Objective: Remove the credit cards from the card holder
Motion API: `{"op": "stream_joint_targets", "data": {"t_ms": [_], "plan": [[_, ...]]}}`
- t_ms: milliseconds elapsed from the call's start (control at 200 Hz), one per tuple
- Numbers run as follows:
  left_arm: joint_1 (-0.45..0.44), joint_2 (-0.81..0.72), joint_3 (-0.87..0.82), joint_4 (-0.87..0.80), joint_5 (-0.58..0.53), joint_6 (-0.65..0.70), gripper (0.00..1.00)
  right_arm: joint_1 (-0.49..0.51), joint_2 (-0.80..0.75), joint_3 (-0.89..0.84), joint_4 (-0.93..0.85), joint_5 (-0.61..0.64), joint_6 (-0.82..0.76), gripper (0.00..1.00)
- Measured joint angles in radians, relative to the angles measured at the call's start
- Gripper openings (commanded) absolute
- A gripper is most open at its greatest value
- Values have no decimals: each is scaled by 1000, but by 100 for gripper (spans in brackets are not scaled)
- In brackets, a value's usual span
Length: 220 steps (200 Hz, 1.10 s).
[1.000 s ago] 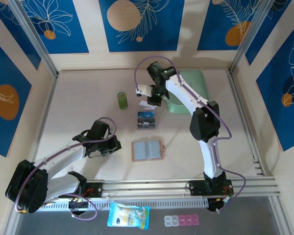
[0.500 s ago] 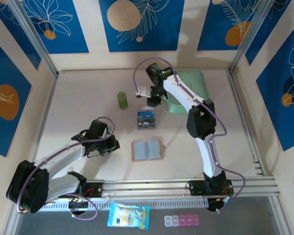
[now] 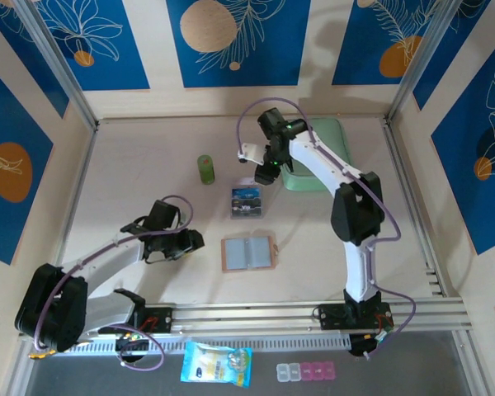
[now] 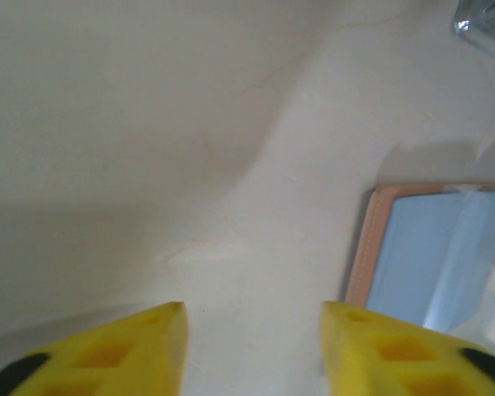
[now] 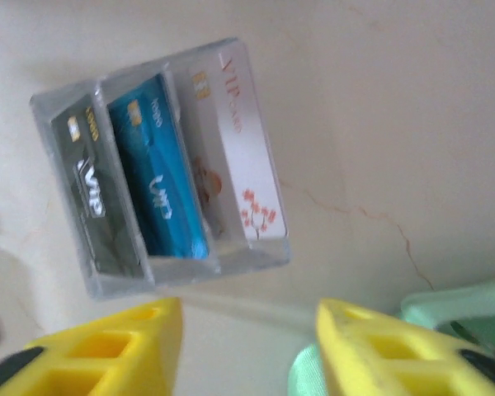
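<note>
Right gripper [image 5: 247, 346]: blocky yellow plastic jaws spread, with bare matte table [image 5: 379, 124] between them. At eleven o'clock the credit cards [image 5: 158, 196], three thin glossy rectangles, stand slotted in a clear plastic tray [image 5: 181, 271]. A soft mint pouch [image 5: 458, 309] lies at three. Left gripper [image 4: 252, 346]: jaws spread, empty. The card holder [image 4: 429, 247] lies open and flat at two o'clock, tan-rimmed with grey-blue pockets.

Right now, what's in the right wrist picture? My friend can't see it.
A clear plastic tray holds three credit cards side by side: dark grey, blue, and pale with red flowers. Below it, the right gripper has its yellow fingers apart and empty, and a mint-green pouch peeks in at the lower right.
</note>
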Motion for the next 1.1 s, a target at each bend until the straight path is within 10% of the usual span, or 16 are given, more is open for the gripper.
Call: {"op": "stream_joint_targets", "data": {"t_ms": [135, 275, 755, 1100], "plan": [[24, 8, 43, -28, -42, 48, 90, -22, -149, -180, 87, -6, 61, 100], [55, 12, 97, -55, -96, 98, 99, -53, -291, -368, 187, -16, 136, 99], [122, 8, 192, -99, -512, 351, 100, -312, -636, -1011, 663, -23, 576, 99], [157, -58, 10, 250, -755, 587, 99, -415, -652, -1291, 1077, 18, 788, 99]]}}
